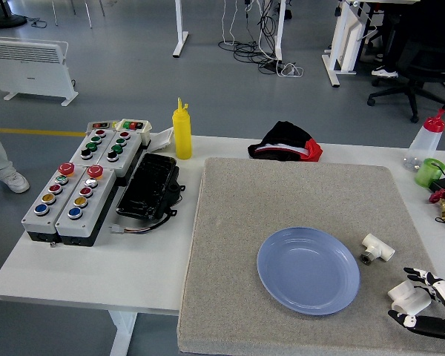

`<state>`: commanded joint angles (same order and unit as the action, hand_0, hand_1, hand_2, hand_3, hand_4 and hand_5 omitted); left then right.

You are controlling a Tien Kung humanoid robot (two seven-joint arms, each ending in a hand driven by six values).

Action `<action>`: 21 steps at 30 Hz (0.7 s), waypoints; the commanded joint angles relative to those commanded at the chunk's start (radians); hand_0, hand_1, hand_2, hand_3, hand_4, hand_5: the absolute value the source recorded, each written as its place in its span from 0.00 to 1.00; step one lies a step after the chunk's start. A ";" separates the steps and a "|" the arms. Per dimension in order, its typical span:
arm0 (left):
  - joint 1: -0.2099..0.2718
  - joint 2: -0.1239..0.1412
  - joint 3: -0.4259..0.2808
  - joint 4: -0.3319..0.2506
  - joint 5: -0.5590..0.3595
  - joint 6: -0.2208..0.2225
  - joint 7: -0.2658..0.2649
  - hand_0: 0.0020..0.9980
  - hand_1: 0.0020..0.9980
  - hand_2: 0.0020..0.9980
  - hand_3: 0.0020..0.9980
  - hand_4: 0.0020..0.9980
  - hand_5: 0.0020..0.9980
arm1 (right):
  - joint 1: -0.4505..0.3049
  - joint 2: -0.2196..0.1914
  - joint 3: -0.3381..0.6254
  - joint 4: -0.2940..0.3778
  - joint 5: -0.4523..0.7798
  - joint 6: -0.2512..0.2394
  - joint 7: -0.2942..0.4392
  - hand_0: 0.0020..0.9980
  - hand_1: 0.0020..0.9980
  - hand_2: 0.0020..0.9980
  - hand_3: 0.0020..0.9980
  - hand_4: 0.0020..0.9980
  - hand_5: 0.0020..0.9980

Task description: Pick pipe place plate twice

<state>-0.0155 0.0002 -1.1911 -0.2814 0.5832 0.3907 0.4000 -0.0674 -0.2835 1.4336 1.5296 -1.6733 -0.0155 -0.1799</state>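
Right hand: the right hand [430,302] lay at the mat's near right corner, its arm cut off by the picture's edge; the fingers curved loosely around a white pipe piece [409,297] that lay on the mat between them, and whether they truly gripped it could not be told
Left arm: out of sight
Second pipe: a white T-shaped pipe fitting [375,248] lay on the mat just right of the plate, apart from the hand
Plate: the blue plate [308,270] sat on the mat's near half with nothing in it
Mat: the grey mat [282,200] covered the table's right part; its near edge ran out of the frame
Left side: four grey button boxes [85,182] and a black tray-like thing [148,185] hard to identify
Far edge: a yellow squeeze bottle [182,131] and a black and red cloth bundle [285,142]
Far right: a clear bottle with a red cap [426,139], a green cup [429,172] and small parts cut off at the edge
Person: only a shoe and trouser leg [4,165] showed at the left edge
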 joint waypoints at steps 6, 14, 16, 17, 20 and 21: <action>-0.001 0.001 0.002 0.001 -0.004 -0.002 -0.002 0.61 0.62 0.72 0.74 0.55 1.00 | 0.006 0.003 -0.006 -0.007 -0.001 -0.022 0.003 0.43 0.55 0.59 0.71 0.69 0.15; -0.005 0.002 0.004 0.002 -0.007 -0.002 -0.003 0.61 0.62 0.72 0.74 0.55 1.00 | 0.012 0.006 -0.004 -0.007 0.000 -0.008 0.002 0.34 0.49 0.57 0.68 0.65 0.11; -0.006 0.002 0.003 0.001 -0.006 -0.002 -0.003 0.61 0.62 0.72 0.74 0.55 1.00 | 0.012 0.006 -0.002 -0.005 0.001 -0.010 0.004 0.34 0.49 0.57 0.68 0.65 0.11; -0.006 0.002 0.003 0.001 -0.006 -0.002 -0.002 0.61 0.62 0.72 0.74 0.55 1.00 | 0.012 0.006 -0.001 -0.001 0.003 -0.015 0.007 0.34 0.49 0.57 0.68 0.65 0.11; -0.006 0.002 0.003 0.001 -0.006 -0.001 -0.002 0.61 0.61 0.72 0.75 0.55 1.00 | 0.013 0.006 -0.001 0.011 0.011 -0.028 0.015 0.33 0.47 0.56 0.68 0.63 0.10; -0.006 0.002 0.003 0.001 -0.006 -0.001 -0.001 0.61 0.61 0.72 0.75 0.55 1.00 | 0.014 0.006 -0.003 0.020 0.016 -0.035 0.019 0.33 0.47 0.56 0.68 0.63 0.10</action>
<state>-0.0216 0.0019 -1.1879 -0.2805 0.5776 0.3896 0.3988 -0.0536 -0.2774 1.4303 1.5493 -1.6574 -0.0504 -0.1611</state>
